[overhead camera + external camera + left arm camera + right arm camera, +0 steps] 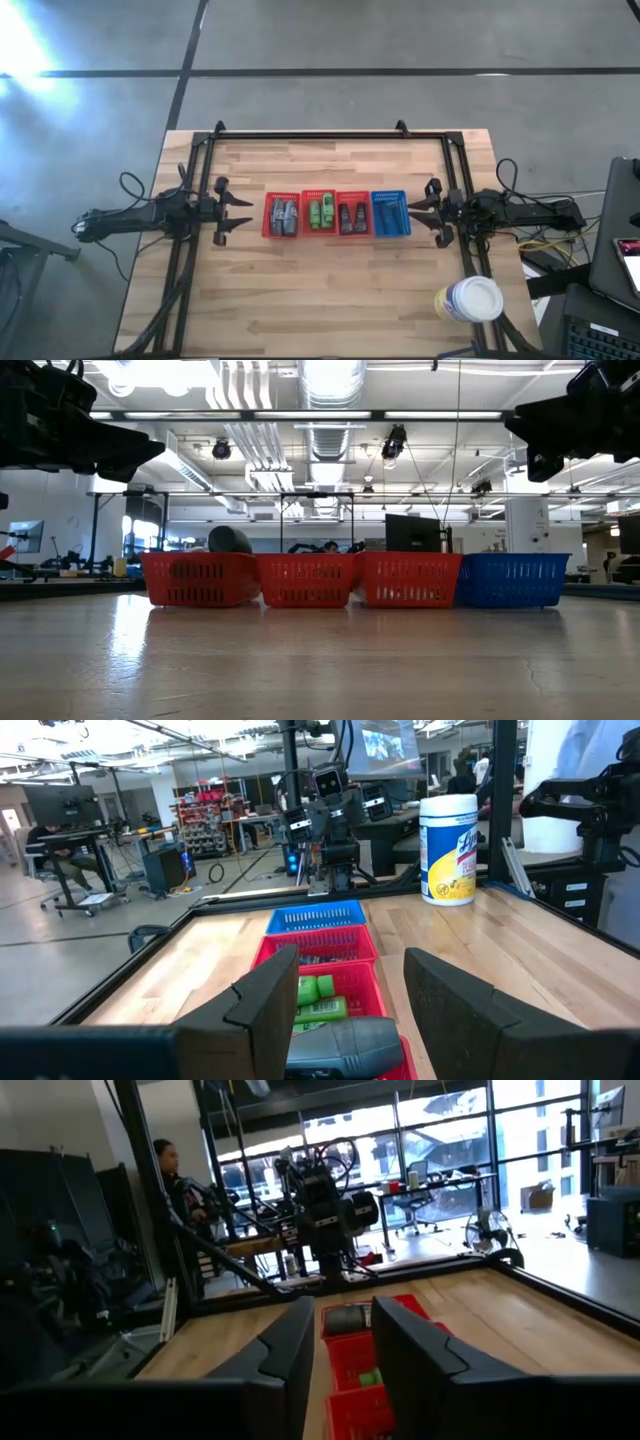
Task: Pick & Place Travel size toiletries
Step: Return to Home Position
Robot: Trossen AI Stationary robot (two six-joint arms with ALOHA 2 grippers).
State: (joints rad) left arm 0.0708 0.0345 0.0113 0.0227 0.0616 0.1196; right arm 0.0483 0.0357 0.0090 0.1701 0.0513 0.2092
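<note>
Four mesh baskets stand in a row at mid-table. From left to right, a red basket [281, 216] holds grey rounded containers [340, 1045]. The second red basket [318, 214] holds green bottles [315, 1000], the third red one [351, 216] dark tubes, and the blue basket [390, 214] dark-blue razors. My left gripper [240, 210] hovers open just left of the row, above table height. My right gripper [420, 212] hovers open just right of it. One grey container [230, 540] rises above its basket's rim.
A big yellow jar with a white lid [468, 300] stands near the table's near right corner. A black frame [310, 135] runs along the far and side edges. Bare wood lies in front of and behind the baskets. A person [165, 1160] is in the room beyond.
</note>
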